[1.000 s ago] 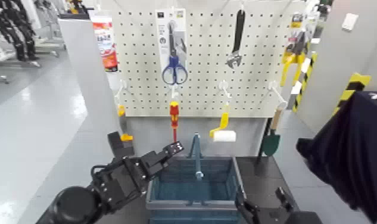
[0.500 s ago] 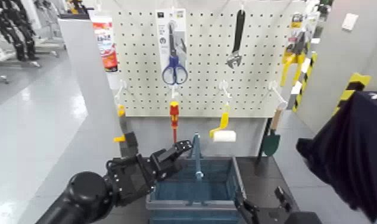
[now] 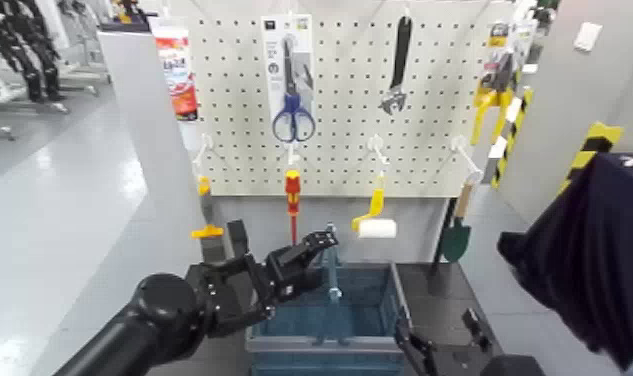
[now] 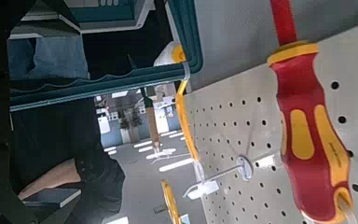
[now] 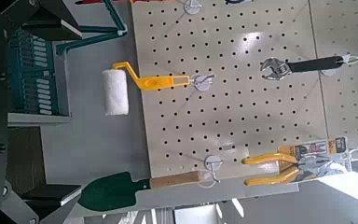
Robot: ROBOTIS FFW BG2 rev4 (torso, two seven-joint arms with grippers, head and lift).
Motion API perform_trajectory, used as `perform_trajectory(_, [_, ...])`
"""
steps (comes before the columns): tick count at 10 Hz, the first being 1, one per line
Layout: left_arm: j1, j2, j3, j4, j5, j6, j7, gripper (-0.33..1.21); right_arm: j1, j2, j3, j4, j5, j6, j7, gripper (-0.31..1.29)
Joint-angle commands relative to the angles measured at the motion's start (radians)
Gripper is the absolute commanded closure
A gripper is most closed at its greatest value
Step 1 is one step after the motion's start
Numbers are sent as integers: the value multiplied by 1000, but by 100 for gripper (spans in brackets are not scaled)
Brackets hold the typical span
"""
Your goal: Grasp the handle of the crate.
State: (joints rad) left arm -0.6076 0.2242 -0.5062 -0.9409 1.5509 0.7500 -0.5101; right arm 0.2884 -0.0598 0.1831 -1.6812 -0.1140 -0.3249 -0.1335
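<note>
A teal-blue crate [image 3: 325, 322] is sitting on a dark counter [image 3: 435, 290] at the foot of a pegboard [image 3: 345, 100], and its slim handle [image 3: 330, 262] is arching upright over its middle, seen edge-on. The left gripper [image 3: 318, 250] is reaching in from the near left, with its open fingers at the handle, one tip crossing it near the top of the arch; whether it is touching cannot be told. Open room is lying on the right side of the handle, above the crate's interior. Behind and to the left of the handle a red and yellow screwdriver [image 3: 292, 200] is hanging from the board, close above the crate's far rim, with blue scissors [image 3: 292, 118] higher up. To the right a yellow paint roller [image 3: 372, 220], a wrench [image 3: 397, 70] and a green trowel [image 3: 456, 235] are hanging. The right gripper [image 3: 445, 350] is resting low at the crate's near right corner, its jaws spread.
</note>
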Motion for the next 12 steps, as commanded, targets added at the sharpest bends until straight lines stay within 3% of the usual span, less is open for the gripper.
perform_trajectory(1, [-31, -8, -31, 59, 37, 25, -7, 9, -2, 2, 2, 1, -1, -5, 0, 14])
perform_trajectory(4, [-46, -11, -54, 109, 94, 35, -10, 15, -8, 2, 9, 5, -1, -9, 0, 14])
perform_trajectory(5, [-52, -11, -58, 119, 110, 35, -10, 34, -8, 2, 10, 6, -1, -11, 0, 14])
perform_trajectory(6, [-60, -11, -61, 128, 118, 38, -10, 70, -9, 2, 10, 8, -1, -16, 0, 14])
perform_trajectory(8, [-67, -9, -60, 134, 126, 40, -10, 101, -11, 3, 10, 9, -3, -20, 0, 14])
perform_trajectory(10, [-69, -9, -63, 137, 124, 48, 2, 115, -9, 3, 12, 9, -4, -22, 0, 14])
perform_trajectory(12, [-64, -11, -61, 143, 124, 45, 5, 118, -9, 3, 12, 9, -4, -23, 0, 14])
